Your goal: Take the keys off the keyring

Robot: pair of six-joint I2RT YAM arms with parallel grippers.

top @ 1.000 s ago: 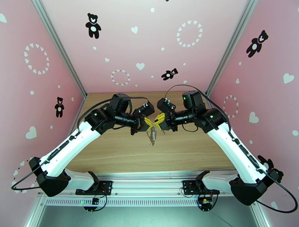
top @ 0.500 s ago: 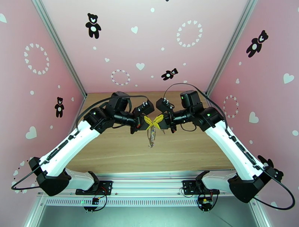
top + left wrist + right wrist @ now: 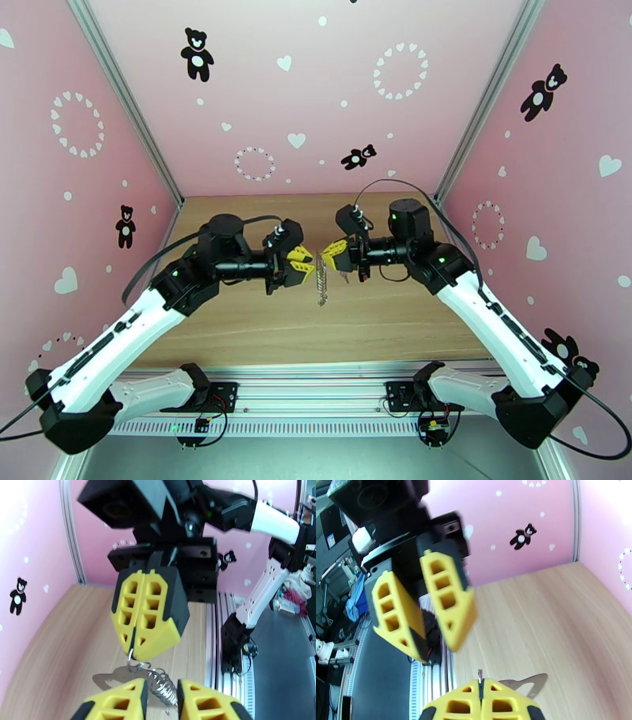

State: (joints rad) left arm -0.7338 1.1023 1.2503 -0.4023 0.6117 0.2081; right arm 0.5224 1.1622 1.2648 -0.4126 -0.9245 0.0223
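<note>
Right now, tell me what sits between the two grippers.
The keyring hangs there, pinched shut by the right gripper, its coil between the open fingers of the left gripper; clearest in the left wrist view.

No legible text or labels

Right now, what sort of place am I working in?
Most likely a robot test booth rather than a home: pink walls printed with bear decals and hearts, aluminium frame posts at the corners, and a wooden tabletop.
</note>
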